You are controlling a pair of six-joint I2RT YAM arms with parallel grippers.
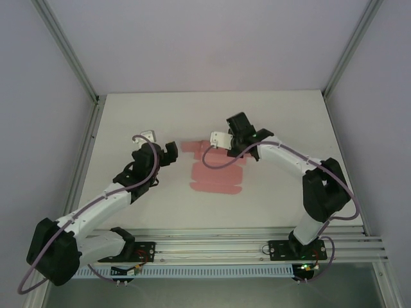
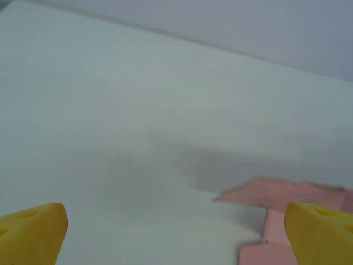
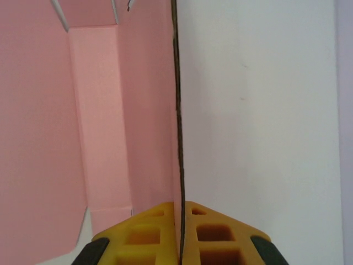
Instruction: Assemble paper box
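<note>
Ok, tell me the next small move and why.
Probably shift the left hand onto the near flap of the paper box and close. Its jaws stand open, the flap lies just ahead by one finger, and the right hand pinches another edge.

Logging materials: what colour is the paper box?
Salmon pink; the paper box shows best in the right wrist view.

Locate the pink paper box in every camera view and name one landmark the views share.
Top external: the paper box lies near the middle of the white table.
Left wrist: lower right, partly behind one finger of the left gripper.
Right wrist: left half, with one raised edge pinched in the right gripper.
Shared landmark: the white table under the sheet.
</note>
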